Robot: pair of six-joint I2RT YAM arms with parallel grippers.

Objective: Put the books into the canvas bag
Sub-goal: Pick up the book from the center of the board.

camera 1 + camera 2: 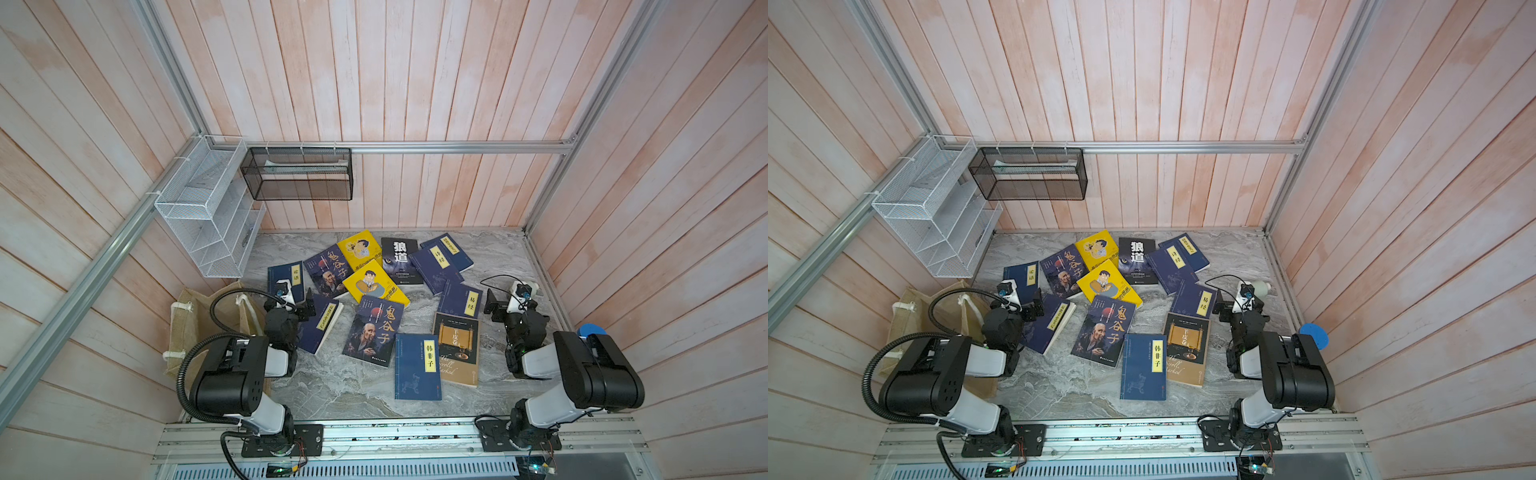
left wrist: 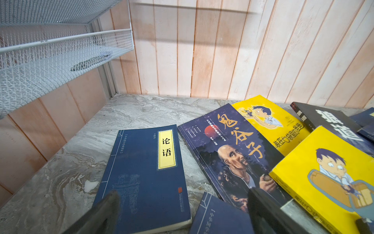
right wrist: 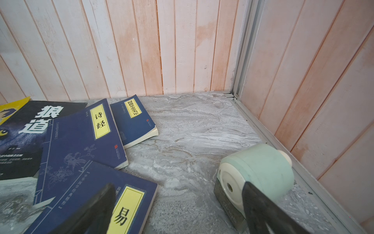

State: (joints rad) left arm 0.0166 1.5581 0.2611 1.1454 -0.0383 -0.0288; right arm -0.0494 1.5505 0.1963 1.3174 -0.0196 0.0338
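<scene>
we find the books (image 1: 374, 328) scattered across the middle and far side of the bench (image 1: 332, 390), and the canvas bag (image 1: 187, 332) standing at its left edge. our left gripper (image 2: 182, 214) hangs empty over navy covers with its fingers wide apart. our right gripper (image 3: 180, 210) is equally spread, one finger above a navy book.

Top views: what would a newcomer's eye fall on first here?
A scatter of paperback books covers the marble tabletop, with two bright yellow cartoon covers in its far half. The tan canvas bag stands at the table's left edge, beside the left arm.

Lab booth with aluminium frame (image 1: 415, 147), plank walls (image 1: 415, 83).
</scene>
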